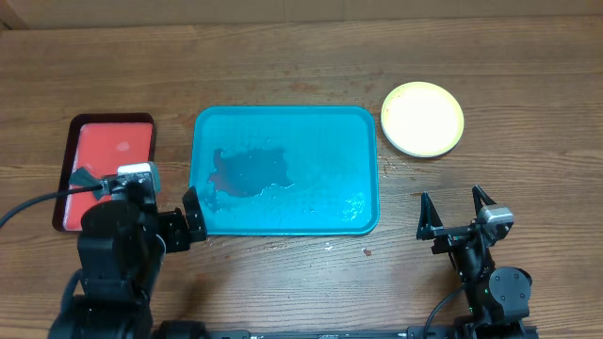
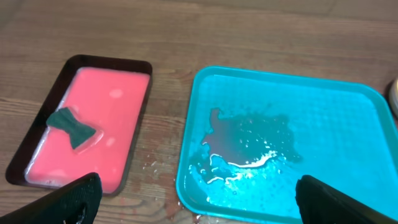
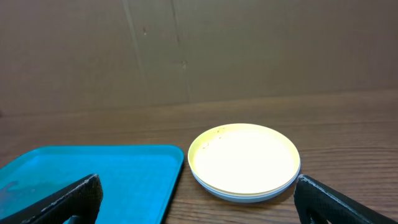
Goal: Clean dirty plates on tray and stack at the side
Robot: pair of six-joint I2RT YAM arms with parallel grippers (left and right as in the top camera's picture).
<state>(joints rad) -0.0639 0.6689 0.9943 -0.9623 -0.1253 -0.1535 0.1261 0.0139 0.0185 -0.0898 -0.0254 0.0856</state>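
The teal-blue tray (image 1: 358,169) lies mid-table with a wet puddle (image 1: 250,171) and no plates on it; it also shows in the left wrist view (image 2: 348,124) and the right wrist view (image 3: 93,174). The plates are stacked right of the tray, the yellow-green one (image 1: 423,117) on top; the right wrist view (image 3: 244,158) shows the edges of plates beneath it. My left gripper (image 1: 165,209) is open and empty at the tray's front left corner. My right gripper (image 1: 457,209) is open and empty in front of the stack.
A red tray (image 1: 105,169) with a dark rim stands left of the teal tray and holds pink liquid and a dark green sponge (image 2: 73,127). Water drops lie on the wood by the teal tray's front edge (image 2: 163,163). A brown cardboard wall (image 3: 199,50) stands behind the table.
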